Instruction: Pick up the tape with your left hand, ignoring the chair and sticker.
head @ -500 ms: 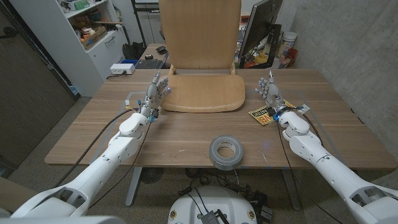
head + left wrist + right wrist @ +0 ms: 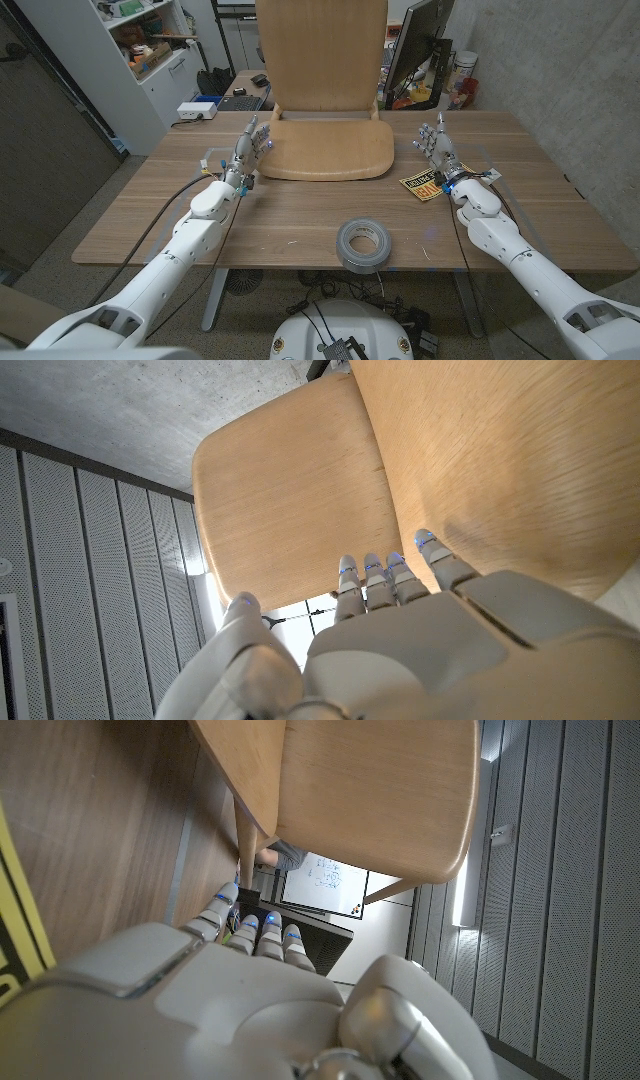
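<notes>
1. Head view: the grey roll of duct tape (image 2: 362,243) lies low-centre on the wooden tabletop (image 2: 300,215).
2. The left hand (image 2: 250,150), fingers spread and empty, stands upper left beside the plywood chair (image 2: 325,140).
3. Risk: reaching back could nudge the tape off the near edge.
</notes>
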Robot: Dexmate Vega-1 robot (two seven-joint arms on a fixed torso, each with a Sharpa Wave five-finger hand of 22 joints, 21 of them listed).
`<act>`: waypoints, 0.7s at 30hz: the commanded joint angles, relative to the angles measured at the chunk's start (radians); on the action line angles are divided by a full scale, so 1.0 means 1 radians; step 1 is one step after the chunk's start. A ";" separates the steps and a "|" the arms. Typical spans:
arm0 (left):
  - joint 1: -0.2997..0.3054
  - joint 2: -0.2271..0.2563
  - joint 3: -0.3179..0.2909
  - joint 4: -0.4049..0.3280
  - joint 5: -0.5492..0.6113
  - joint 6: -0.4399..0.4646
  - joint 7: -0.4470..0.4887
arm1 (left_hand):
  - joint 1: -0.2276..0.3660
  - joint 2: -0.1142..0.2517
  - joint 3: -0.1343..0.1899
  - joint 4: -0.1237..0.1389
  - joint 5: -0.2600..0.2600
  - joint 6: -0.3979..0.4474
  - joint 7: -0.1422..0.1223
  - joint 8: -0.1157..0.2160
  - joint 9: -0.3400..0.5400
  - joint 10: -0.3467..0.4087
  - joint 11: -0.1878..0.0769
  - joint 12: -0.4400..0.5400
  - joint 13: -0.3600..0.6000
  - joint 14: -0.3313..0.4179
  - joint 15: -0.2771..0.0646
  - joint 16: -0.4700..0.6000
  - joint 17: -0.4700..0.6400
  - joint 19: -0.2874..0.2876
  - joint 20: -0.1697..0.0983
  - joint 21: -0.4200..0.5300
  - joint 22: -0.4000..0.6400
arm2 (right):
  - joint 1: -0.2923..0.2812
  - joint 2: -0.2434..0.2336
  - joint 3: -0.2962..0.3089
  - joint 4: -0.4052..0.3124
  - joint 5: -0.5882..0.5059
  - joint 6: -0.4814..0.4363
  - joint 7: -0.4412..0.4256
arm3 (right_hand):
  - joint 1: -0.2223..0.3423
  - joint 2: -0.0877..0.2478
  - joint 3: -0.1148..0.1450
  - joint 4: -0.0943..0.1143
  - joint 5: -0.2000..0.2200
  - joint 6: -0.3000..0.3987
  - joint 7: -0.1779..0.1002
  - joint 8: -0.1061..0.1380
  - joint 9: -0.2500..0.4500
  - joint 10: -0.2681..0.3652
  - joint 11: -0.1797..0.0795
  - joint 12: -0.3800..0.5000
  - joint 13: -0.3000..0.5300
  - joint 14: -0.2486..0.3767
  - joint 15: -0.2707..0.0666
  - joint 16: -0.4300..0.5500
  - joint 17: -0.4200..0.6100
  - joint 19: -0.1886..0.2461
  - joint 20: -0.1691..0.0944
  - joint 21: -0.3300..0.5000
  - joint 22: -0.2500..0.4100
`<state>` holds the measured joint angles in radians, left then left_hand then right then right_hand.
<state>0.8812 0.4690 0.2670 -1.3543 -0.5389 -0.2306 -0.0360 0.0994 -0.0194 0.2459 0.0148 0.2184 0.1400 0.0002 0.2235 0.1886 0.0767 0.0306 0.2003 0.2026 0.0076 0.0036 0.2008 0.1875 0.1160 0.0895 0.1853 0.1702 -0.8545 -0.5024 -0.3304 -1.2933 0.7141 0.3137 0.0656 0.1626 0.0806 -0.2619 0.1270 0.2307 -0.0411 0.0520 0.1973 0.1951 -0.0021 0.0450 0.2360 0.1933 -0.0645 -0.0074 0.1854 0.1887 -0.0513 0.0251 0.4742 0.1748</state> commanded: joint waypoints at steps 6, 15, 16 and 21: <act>0.070 0.068 -0.005 -0.351 0.201 0.149 0.068 | 0.029 -0.005 0.009 -0.017 0.004 0.010 -0.001 0.001 0.001 0.019 0.000 0.008 0.002 0.012 0.009 0.007 0.001 0.020 0.005 0.008 0.003 | 0.024 -0.007 -0.016 0.025 -0.049 -0.004 -0.028 | 0.006 0.003 -0.008 0.001 0.007 -0.001 0.003 0.004 0.003 -0.003 0.005 -0.002 0.001 -0.009 -0.003 0.007 0.004 0.000 -0.001 -0.003 0.003; 0.086 0.085 0.006 -0.418 0.311 0.165 0.091 | 0.082 -0.019 0.019 -0.057 0.002 0.036 -0.007 0.009 0.002 0.027 -0.016 0.008 0.001 0.015 0.007 0.007 -0.001 0.021 0.008 0.006 0.002 | 0.027 -0.028 -0.032 -0.003 -0.112 -0.022 -0.087 | 0.006 0.004 -0.008 0.000 0.007 -0.004 0.003 0.003 0.003 -0.003 0.002 -0.004 0.001 -0.009 -0.002 0.007 0.003 0.001 0.001 -0.006 0.003; 0.087 0.088 0.007 -0.418 0.309 0.158 0.077 | 0.087 -0.021 0.020 -0.060 0.002 0.037 -0.007 0.010 0.002 0.028 -0.016 0.008 0.001 0.015 0.006 0.007 -0.001 0.023 0.007 0.006 0.002 | 0.029 -0.027 -0.033 -0.001 -0.113 -0.023 -0.089 | 0.007 0.004 -0.008 0.000 0.007 -0.004 0.003 0.003 0.003 -0.003 0.002 -0.004 0.001 -0.009 -0.002 0.007 0.003 0.002 0.001 -0.007 0.003; 0.091 0.120 0.019 -0.434 0.335 0.129 0.019 | 0.109 -0.026 0.023 -0.076 0.003 0.034 -0.002 0.008 0.002 0.031 -0.016 0.008 0.001 0.018 0.005 0.008 -0.001 0.028 0.008 0.007 0.002 | 0.038 -0.031 -0.037 0.001 -0.123 -0.035 -0.097 | 0.007 0.004 -0.008 0.000 0.008 -0.005 0.002 0.002 0.003 -0.003 0.003 -0.005 0.001 -0.010 -0.002 0.007 0.003 0.002 0.001 -0.009 0.003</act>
<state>0.9546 0.5473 0.2696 -1.7238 -0.2781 -0.0812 0.0431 0.1905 -0.0444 0.2649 -0.0518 0.2183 0.1683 -0.0073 0.2311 0.1885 0.1068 0.0179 0.2003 0.2025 0.0170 0.0055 0.2007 0.1860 0.1320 0.0950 0.1888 0.1700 -0.8311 -0.5232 -0.3550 -1.2898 0.6234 0.2984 -0.0034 0.1625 0.0806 -0.2618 0.1270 0.2307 -0.0411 0.0519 0.1973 0.1953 -0.0020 0.0449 0.2360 0.1906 -0.0644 -0.0074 0.1854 0.1885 -0.0512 0.0251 0.4674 0.1746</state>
